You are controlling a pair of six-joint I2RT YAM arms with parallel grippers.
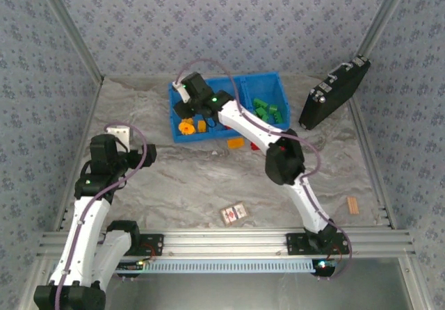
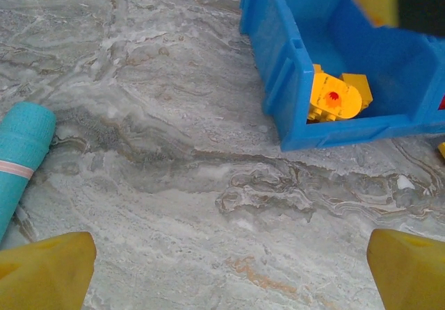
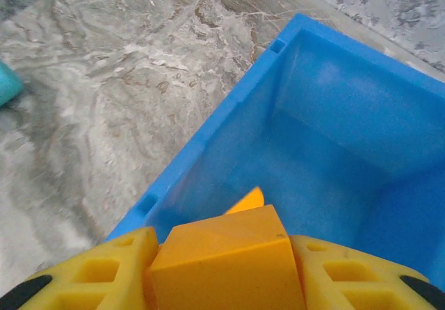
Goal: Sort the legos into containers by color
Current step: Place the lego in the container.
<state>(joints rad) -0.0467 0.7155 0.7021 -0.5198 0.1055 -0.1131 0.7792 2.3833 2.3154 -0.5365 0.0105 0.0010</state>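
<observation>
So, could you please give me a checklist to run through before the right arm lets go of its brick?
1. Right gripper shut on the orange-yellow brick: ok.
2. Brick above the blue bin, inside its rim: ok.
3. Colour match, orange-yellow pieces lie in that compartment: ok.
4. Left gripper open, away from the bin: ok.
5. Drop height: cannot tell.
6. All legos binned: not ok, an orange brick lies outside the bin.

This is a robot test cell in a lab, not a home. The marble-look tabletop (image 1: 188,178) is boxed in at 9, 12 and 3 o'clock by patterned wall panels (image 1: 229,18) held in bare aluminium posts (image 1: 69,28). At 6 o'clock a slotted aluminium rail (image 1: 229,240) carries the bolted bases of the left arm (image 1: 80,219) and right arm (image 1: 309,206).
</observation>
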